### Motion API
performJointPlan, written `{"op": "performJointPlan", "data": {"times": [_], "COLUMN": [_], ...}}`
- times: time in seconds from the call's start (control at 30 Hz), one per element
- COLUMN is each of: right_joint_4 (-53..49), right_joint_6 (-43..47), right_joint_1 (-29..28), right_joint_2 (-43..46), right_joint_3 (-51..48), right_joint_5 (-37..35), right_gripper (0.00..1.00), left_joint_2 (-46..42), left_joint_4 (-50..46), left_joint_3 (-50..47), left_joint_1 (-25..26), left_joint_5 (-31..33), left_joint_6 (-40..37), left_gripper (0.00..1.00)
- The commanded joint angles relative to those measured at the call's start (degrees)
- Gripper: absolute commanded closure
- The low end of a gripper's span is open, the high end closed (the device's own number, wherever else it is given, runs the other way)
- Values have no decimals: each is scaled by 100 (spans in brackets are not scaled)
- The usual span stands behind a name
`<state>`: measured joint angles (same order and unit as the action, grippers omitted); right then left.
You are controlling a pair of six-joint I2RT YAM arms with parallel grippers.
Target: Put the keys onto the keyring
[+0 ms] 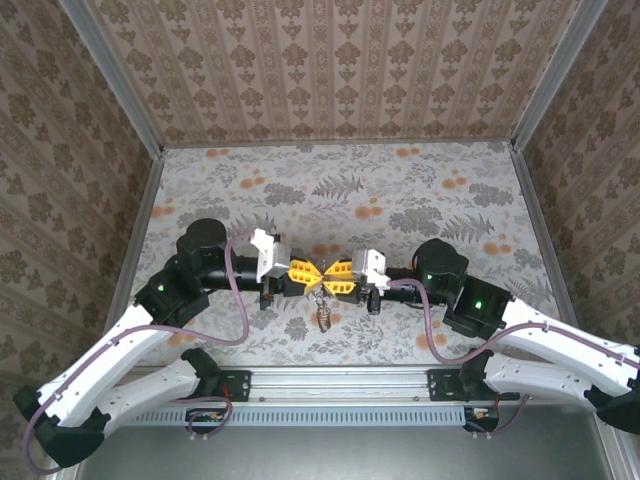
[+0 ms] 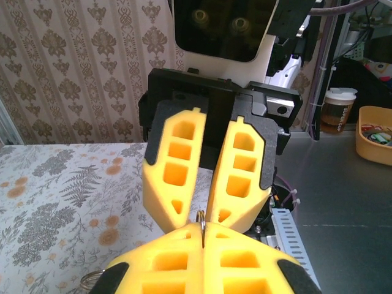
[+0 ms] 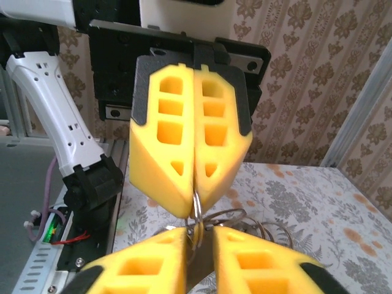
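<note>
Nearest the right wrist lens, found the right gripper (image 3: 198,234) a narrow slit open around the keyring (image 2: 202,222), true pinch or mere touch impossible to tell. Opposite, saw the left gripper (image 3: 195,211) fully closed on that same wire, the probable keys (image 1: 323,316) dangling just below both. Needed, by judgement, a firm left hold and only slight spreading of the coil, to avoid slipping.

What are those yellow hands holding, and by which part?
The left hand pinches a keyring by its top; the right hand is unclear.
</note>
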<state>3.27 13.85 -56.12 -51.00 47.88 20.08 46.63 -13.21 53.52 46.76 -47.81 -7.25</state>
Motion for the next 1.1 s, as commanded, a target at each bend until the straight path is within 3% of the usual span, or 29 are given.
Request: {"op": "performJointPlan", "data": {"times": [0.0, 0.1, 0.2, 0.3, 0.47, 0.6, 1.07], "right_joint_4": [264, 260, 76, -324, -1126, -1323, -1802], "right_joint_6": [-84, -79, -20, 112, 441, 494, 548], "right_joint_1": [31, 31, 35, 40, 40, 39, 22], "right_joint_2": [-35, -76, -107, -91, -119, -120, -466], "right_joint_3": [34, 57, 127, 284, 603, 704, 1004], "right_joint_5": [172, 190, 45, -316, -1011, -1085, -1208], "right_gripper": [85, 99, 100, 100, 100, 100, 100], "left_joint_2": [-84, -85, -94, -28, 151, 311, 779], "left_joint_4": [215, 190, 21, -814, -1991, -2281, -2221], "left_joint_3": [-40, -41, 20, 373, 945, 1144, 1367], "left_joint_1": [-36, -41, -36, -20, 241, 598, 968], "left_joint_5": [-177, -160, 106, 737, 1887, 2602, 2777], "left_joint_6": [52, 34, -40, -421, -967, -1215, -1394], "left_gripper": [100, 100, 100, 100, 80, 78, 72]}}
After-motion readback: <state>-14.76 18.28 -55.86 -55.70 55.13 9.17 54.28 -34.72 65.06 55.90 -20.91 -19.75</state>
